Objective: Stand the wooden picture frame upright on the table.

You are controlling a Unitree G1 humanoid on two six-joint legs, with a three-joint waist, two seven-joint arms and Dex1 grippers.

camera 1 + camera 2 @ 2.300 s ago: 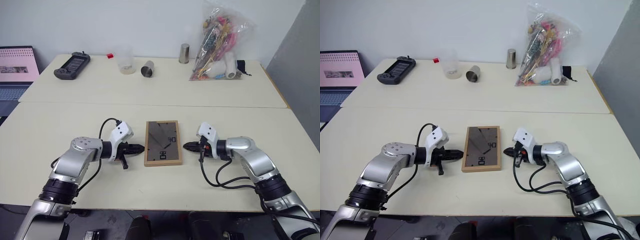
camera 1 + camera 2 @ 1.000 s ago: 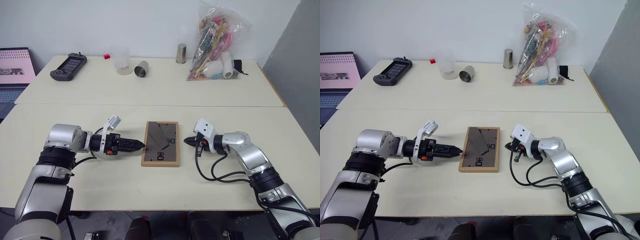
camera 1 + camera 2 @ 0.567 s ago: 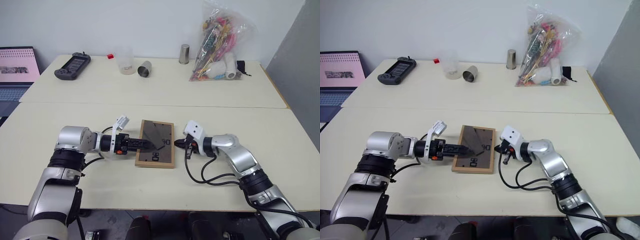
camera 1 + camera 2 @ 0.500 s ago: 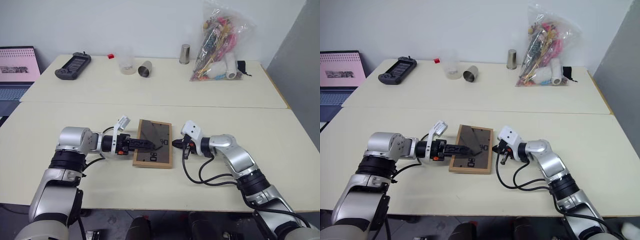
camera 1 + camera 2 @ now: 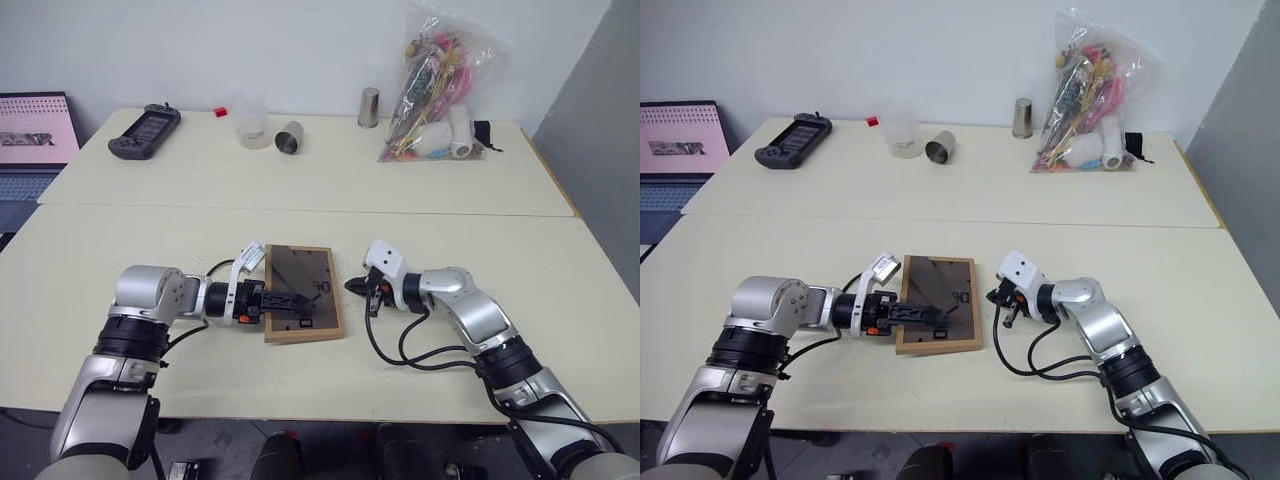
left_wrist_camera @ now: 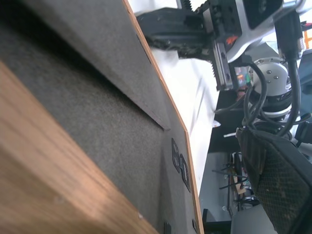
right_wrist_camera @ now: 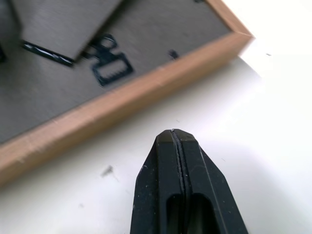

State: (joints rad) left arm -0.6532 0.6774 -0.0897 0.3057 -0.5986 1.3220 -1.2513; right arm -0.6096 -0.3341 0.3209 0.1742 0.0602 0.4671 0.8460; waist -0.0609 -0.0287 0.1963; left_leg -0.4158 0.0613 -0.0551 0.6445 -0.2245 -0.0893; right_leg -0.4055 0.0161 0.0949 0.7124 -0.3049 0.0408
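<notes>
The wooden picture frame (image 5: 301, 293) lies back-up on the near bench (image 5: 430, 390), roughly centre, dark panel w/ black stand facing the ceiling, slightly skewed to the bench edge.

Left end effector (image 5: 293, 300) reaches in from the frame's left side — one black finger lies over the lower part of the back panel, the other under the frame, jaws spread wide. Can't tell whether they actually pinch anything; the upper one looks to rest on or just above the backing.

Right end effector (image 5: 353, 287) sits just beside the frame's right edge, tip near the wood but apart from it w/ a sliver of bench between, as the right wrist view shows. Its two fingers (image 7: 178, 183) are pressed together, closed on nothing, pointing at the frame's rim.

Further back, past the seam, a second bench (image 5: 150, 190) carries odds and ends: black handheld game console (image 5: 145, 131) at left, clear plastic cup (image 5: 252, 124), metal cup on its side (image 5: 290, 137), upright metal cylinder (image 5: 368, 107), and a clear bag of colourful bits (image 5: 435, 90) at right. Laptop (image 5: 33, 140) w/ a pink screen at far left, off the benches.
</notes>
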